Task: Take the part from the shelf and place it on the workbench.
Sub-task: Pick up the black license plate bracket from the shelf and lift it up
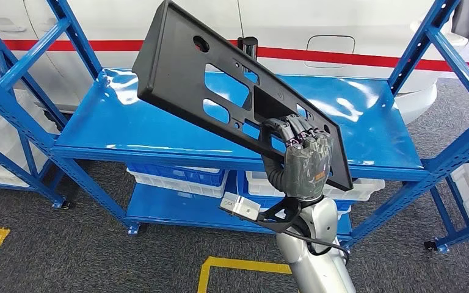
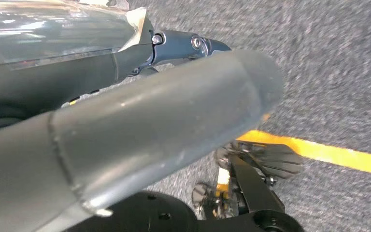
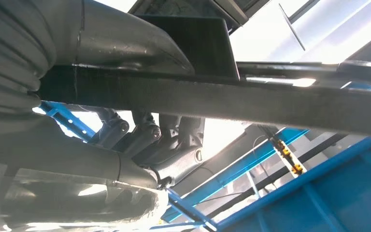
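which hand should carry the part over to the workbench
Right. The right hand already grips the black part, lifted off the blue shelf. The left hand hangs by the floor.

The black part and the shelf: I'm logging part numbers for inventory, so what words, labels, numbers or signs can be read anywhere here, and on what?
None can be read.
Black part, held up by the right robot hand: holes and cutouts, no lettering visible.
Blue shelf: glare, no label.
White bins beneath: no readable marking.
Floor: yellow lines, no text.
Wrist views: too blurred for any text.
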{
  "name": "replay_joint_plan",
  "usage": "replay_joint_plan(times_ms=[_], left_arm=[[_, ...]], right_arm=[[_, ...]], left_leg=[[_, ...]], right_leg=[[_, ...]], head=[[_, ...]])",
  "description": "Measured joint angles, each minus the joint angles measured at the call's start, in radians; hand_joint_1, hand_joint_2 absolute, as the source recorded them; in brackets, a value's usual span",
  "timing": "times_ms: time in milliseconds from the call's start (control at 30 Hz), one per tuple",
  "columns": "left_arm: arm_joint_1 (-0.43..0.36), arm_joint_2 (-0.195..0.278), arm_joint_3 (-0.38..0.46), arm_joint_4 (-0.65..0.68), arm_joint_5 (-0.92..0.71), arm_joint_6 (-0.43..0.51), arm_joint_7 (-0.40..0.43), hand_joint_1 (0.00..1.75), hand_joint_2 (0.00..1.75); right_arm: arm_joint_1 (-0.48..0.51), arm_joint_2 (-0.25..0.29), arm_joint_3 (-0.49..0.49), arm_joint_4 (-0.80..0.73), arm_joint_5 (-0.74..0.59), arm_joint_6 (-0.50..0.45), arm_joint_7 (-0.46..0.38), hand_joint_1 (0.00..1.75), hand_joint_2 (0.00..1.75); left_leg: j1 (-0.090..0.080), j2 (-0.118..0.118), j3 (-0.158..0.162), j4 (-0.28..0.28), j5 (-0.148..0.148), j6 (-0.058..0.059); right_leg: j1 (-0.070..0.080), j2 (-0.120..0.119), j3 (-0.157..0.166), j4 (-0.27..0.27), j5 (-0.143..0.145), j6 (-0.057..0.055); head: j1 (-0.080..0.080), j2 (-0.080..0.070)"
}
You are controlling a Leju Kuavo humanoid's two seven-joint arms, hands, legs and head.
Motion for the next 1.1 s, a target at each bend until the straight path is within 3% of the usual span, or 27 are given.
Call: replay_joint_plan(times_ms=[100,200,233,267,300,333,367,400,433,467,533,600,633,700,733,767,800,867,900,933,967,1000,1033,1100], left_arm=[[0.000,0.000,0.000,0.000,0.000,0.000,0.000,0.00,0.00],[0.000,0.000,0.001,0.000,0.000,0.000,0.000,0.00,0.00],[0.000,0.001,0.001,0.000,0.000,0.000,0.000,0.00,0.00],[-0.001,0.002,0.001,0.000,-0.001,0.001,0.003,0.00,0.00],[-0.005,0.008,-0.018,0.000,-0.053,-0.006,0.005,0.00,0.00],[-0.014,0.019,-0.041,-0.001,-0.108,-0.028,-0.016,0.00,0.00],[-0.026,0.033,-0.068,-0.002,-0.169,-0.059,-0.049,0.00,0.00],[-0.038,0.049,-0.099,-0.004,-0.232,-0.099,-0.093,0.00,0.00],[-0.051,0.062,-0.114,-0.006,-0.245,-0.139,-0.143,0.00,0.00],[-0.059,0.074,-0.126,-0.008,-0.254,-0.170,-0.174,0.00,0.00],[-0.067,0.097,-0.140,-0.013,-0.230,-0.226,-0.210,0.00,0.00],[-0.064,0.118,-0.129,-0.017,-0.155,-0.261,-0.220,0.00,0.00],[-0.060,0.127,-0.112,-0.018,-0.103,-0.267,-0.219,0.00,0.00],[-0.049,0.137,-0.052,-0.018,-0.006,-0.267,-0.207,0.00,0.00],[-0.044,0.138,-0.017,-0.018,0.035,-0.271,-0.201,0.00,0.00],[-0.038,0.135,0.018,-0.017,0.064,-0.276,-0.191,0.00,0.00],[-0.034,0.130,0.046,-0.016,0.081,-0.280,-0.180,0.00,0.00],[-0.029,0.113,0.076,-0.012,0.066,-0.275,-0.155,0.00,0.00],[-0.029,0.104,0.080,-0.010,0.045,-0.266,-0.142,0.00,0.00],[-0.030,0.095,0.080,-0.008,0.018,-0.253,-0.125,0.00,0.00],[-0.030,0.089,0.080,-0.007,-0.008,-0.237,-0.105,0.00,0.00],[-0.031,0.084,0.080,-0.005,-0.029,-0.211,-0.083,0.00,0.00],[-0.031,0.083,0.082,-0.004,-0.039,-0.183,-0.065,0.00,0.00],[-0.037,0.091,0.098,-0.004,-0.020,-0.143,-0.057,0.00,0.00]], right_arm=[[0.000,0.000,0.000,0.000,0.000,0.000,0.000,1.75,1.75],[0.000,0.001,0.000,0.001,0.000,0.000,0.000,1.75,1.75],[0.000,0.001,0.000,0.002,0.000,0.000,0.000,1.75,1.75],[0.000,0.002,0.000,0.002,-0.001,0.000,0.002,1.75,1.75],[0.001,0.002,0.001,0.001,-0.004,0.003,0.016,1.75,1.75],[0.005,0.001,0.001,-0.002,-0.011,0.009,0.030,1.75,1.75],[0.012,-0.001,0.002,-0.005,-0.019,0.015,0.044,1.75,1.75],[0.023,-0.004,0.002,-0.008,-0.028,0.021,0.056,1.75,1.75],[0.035,-0.006,0.001,-0.009,-0.037,0.025,0.057,1.75,1.75],[0.045,-0.007,0.000,-0.010,-0.044,0.026,0.056,1.75,1.75],[0.060,-0.010,-0.004,-0.009,-0.074,0.028,0.043,1.75,1.75],[0.066,-0.011,-0.006,-0.009,-0.120,0.031,0.012,1.75,1.75],[0.067,-0.011,-0.006,-0.007,-0.148,0.035,-0.008,1.75,1.75],[0.069,-0.010,-0.006,0.002,-0.203,0.056,-0.047,1.75,1.75],[0.068,-0.009,-0.006,0.011,-0.228,0.071,-0.063,1.75,1.75],[0.066,-0.005,-0.005,0.023,-0.250,0.088,-0.077,1.75,1.75],[0.062,0.000,-0.004,0.037,-0.268,0.103,-0.088,1.75,1.75],[0.045,0.013,-0.002,0.066,-0.297,0.126,-0.104,1.75,1.75],[0.035,0.018,-0.001,0.080,-0.309,0.133,-0.112,1.75,1.75],[0.027,0.021,0.000,0.093,-0.322,0.138,-0.119,1.75,1.75],[0.022,0.023,0.001,0.103,-0.331,0.141,-0.124,1.75,1.75],[0.020,0.025,0.003,0.111,-0.339,0.143,-0.127,1.75,1.75],[0.019,0.027,0.004,0.116,-0.345,0.144,-0.129,1.75,1.75],[0.021,0.030,0.004,0.116,-0.357,0.146,-0.128,1.75,1.75]], left_leg=[[0.000,0.000,-0.004,0.020,-0.014,-0.002],[0.005,0.000,-0.007,0.111,-0.032,-0.007],[0.007,0.000,0.022,0.100,-0.011,-0.007],[0.007,-0.002,0.079,0.031,0.009,-0.004],[0.003,-0.001,0.118,-0.047,0.038,0.012],[-0.001,0.000,0.146,-0.122,0.070,0.029],[-0.007,0.001,0.145,-0.166,0.089,0.046],[-0.011,0.004,0.113,-0.170,0.117,0.059],[-0.013,0.004,0.092,-0.169,0.134,0.059],[-0.014,0.004,0.075,-0.168,0.146,0.056],[-0.014,0.005,0.044,-0.163,0.168,0.048],[-0.016,0.007,0.023,-0.156,0.186,0.037],[-0.017,0.010,0.019,-0.154,0.196,0.032],[-0.016,0.013,0.016,-0.155,0.215,0.025],[-0.014,0.012,0.012,-0.150,0.208,0.020],[-0.011,0.010,0.004,-0.134,0.183,0.015],[-0.009,0.007,-0.007,-0.098,0.137,0.008],[-0.005,0.004,-0.037,0.028,0.026,-0.004],[-0.003,0.002,-0.048,0.094,-0.007,-0.008],[0.000,0.002,-0.049,0.140,-0.015,-0.011],[0.003,0.002,-0.033,0.153,0.000,-0.013],[0.007,0.002,0.004,0.126,0.027,-0.014],[0.011,0.002,0.056,0.068,0.051,-0.014],[0.012,-0.002,0.163,-0.079,0.051,-0.012]], right_leg=[[0.000,0.000,-0.004,0.000,0.003,0.000],[0.004,0.000,-0.032,0.004,0.023,0.003],[0.004,0.000,-0.046,0.008,0.032,0.006],[0.006,0.000,-0.061,0.012,0.043,0.014],[0.007,0.000,-0.086,0.039,0.028,0.021],[0.007,0.000,-0.120,0.104,-0.009,0.026],[0.008,0.000,-0.149,0.178,-0.049,0.032],[0.008,0.000,-0.171,0.254,-0.089,0.034],[0.008,0.001,-0.169,0.298,-0.099,0.040],[0.008,0.000,-0.147,0.292,-0.080,0.049],[0.008,0.000,-0.057,0.188,-0.044,0.060],[0.015,0.002,0.039,0.048,-0.057,0.051],[0.019,0.003,0.062,0.007,-0.069,0.045],[0.019,0.004,0.056,-0.006,-0.065,0.035],[0.013,0.003,0.049,-0.006,-0.056,0.028],[0.008,0.001,0.040,-0.005,-0.044,0.019],[0.004,-0.001,0.029,-0.005,-0.032,0.011],[0.006,-0.003,0.003,-0.004,-0.006,0.002],[0.007,-0.004,-0.011,-0.002,0.007,0.001],[0.008,-0.006,-0.027,-0.001,0.019,0.002],[0.008,-0.007,-0.041,0.001,0.029,0.004],[0.008,-0.007,-0.055,0.003,0.038,0.007],[0.008,-0.007,-0.065,0.006,0.045,0.010],[0.011,-0.006,-0.082,0.013,0.059,0.022]], head=[[0.000,0.000],[0.001,0.000],[0.001,0.000],[0.002,0.000],[0.003,0.000],[0.005,0.000],[0.007,0.000],[0.008,0.000],[0.009,0.000],[0.010,0.000],[0.009,0.000],[0.008,0.000],[0.009,0.000],[0.007,0.000],[0.008,0.000],[0.006,0.000],[0.004,0.000],[0.001,0.000],[0.001,0.000],[0.001,0.000],[0.001,0.000],[0.001,0.000],[0.001,0.000],[0.001,0.000]])
